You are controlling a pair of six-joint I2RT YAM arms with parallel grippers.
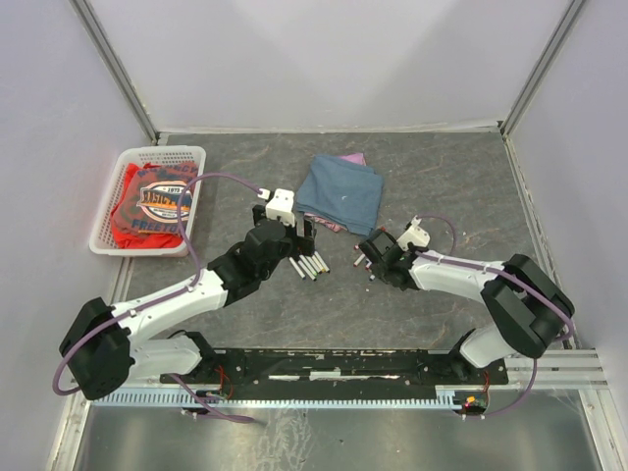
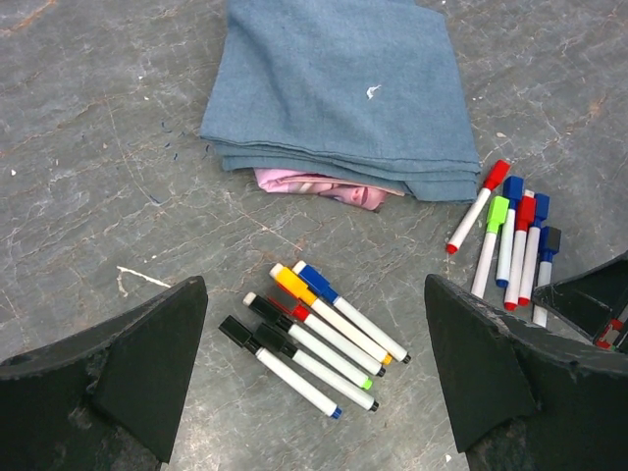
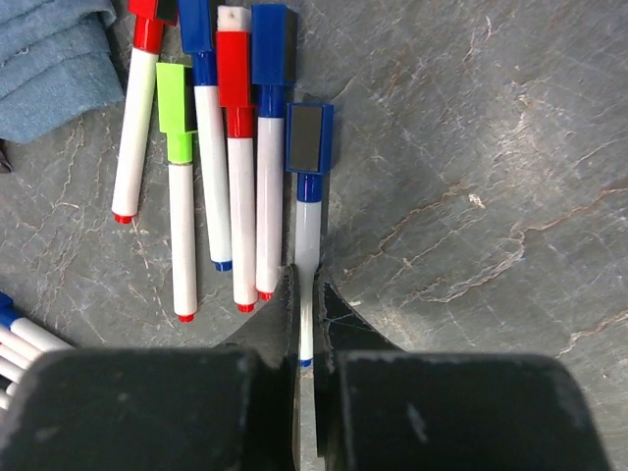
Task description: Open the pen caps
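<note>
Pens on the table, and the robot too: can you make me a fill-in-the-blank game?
The right gripper is shut on a pen with a ____ cap.
The left gripper hangs ____ over other pens.
The fabric peeking from under the blue cloth is ____.
The white basket holds a ____ garment.
Missing words: blue, open, pink, red.

The left arm (image 1: 182, 294) reaches forward, left gripper (image 2: 314, 294) over the surface — jaws wide apart. The right arm (image 1: 461, 273) bends inward, right gripper (image 3: 306, 289) pinching a pen (image 3: 308, 231).
</note>
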